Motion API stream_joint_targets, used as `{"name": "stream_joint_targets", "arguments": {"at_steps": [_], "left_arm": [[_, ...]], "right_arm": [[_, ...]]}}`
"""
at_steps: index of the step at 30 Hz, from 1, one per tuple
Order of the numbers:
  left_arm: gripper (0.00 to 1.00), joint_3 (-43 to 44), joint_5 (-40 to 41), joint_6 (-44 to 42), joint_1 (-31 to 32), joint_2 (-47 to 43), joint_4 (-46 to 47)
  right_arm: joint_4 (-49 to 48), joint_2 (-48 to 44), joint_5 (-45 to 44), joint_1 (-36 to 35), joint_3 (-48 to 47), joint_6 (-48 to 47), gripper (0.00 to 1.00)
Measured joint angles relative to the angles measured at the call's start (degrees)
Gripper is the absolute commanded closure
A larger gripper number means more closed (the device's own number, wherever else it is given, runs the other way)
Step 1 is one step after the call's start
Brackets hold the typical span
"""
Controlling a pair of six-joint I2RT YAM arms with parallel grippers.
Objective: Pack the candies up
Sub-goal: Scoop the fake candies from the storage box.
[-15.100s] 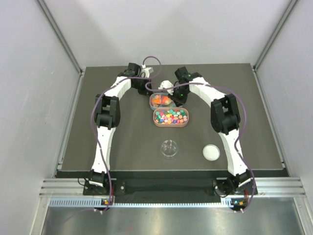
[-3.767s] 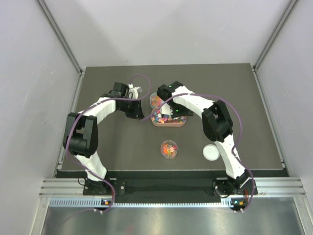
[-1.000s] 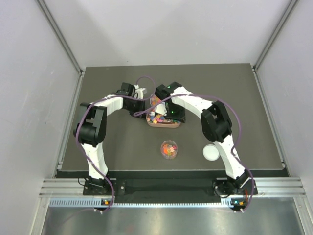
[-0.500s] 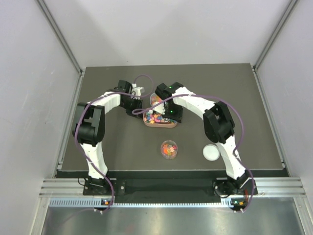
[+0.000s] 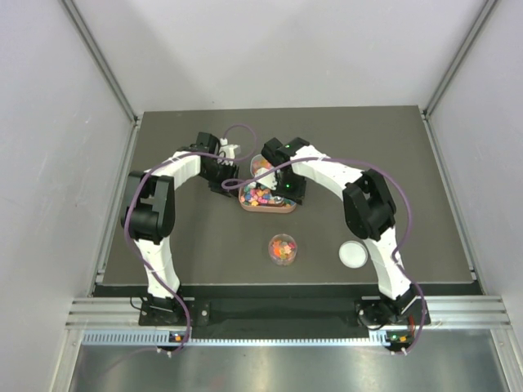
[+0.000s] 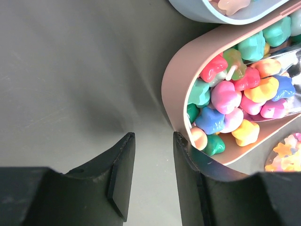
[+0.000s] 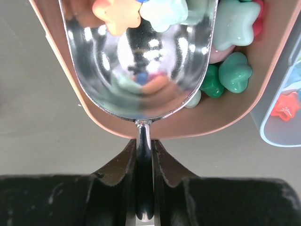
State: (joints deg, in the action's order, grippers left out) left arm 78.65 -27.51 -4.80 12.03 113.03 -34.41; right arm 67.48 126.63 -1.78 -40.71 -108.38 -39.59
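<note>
Now R end effector (image 7: 144, 149) pinches scoop (image 7: 141, 80) in candies (image 6: 225, 96); L end effector (image 6: 153, 143) spread, beside tray (image 6: 173, 89).

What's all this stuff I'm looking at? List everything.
pink oval plastic tray: one, pink, mid-table
glossy star-shaped candies: many, mixed colours, piled in that tray
shiny metal scoop: one, silver, bowl inside the pink tray
pale blue see-through tray: one, just behind the pink tray, more candies inside
small round clear jar: one, near side of the table, tiny candies inside
round white lid: one, right of the jar
dark grey table: one, under everything
robot arms: two, white and black, left arm and right arm
left jaws: black, open, beside the pink tray's end
right jaws: black, shut on the scoop's handle
</note>
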Motion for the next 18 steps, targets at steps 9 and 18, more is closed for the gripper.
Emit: {"name": "stream_joint_targets", "arguments": {"at_steps": [9,18], "left_arm": [[0.56,0.0,0.0,-1.6,0.0,0.0,-0.7],[0.55,1.0,-2.7,-3.1,-1.5,1.8,-2.7]], "right_arm": [[-1.7,-1.2,0.7,0.1,1.2,1.4,1.0],[-7.6,-5.5,2.4,0.1,6.4,1.9,1.0]]}}
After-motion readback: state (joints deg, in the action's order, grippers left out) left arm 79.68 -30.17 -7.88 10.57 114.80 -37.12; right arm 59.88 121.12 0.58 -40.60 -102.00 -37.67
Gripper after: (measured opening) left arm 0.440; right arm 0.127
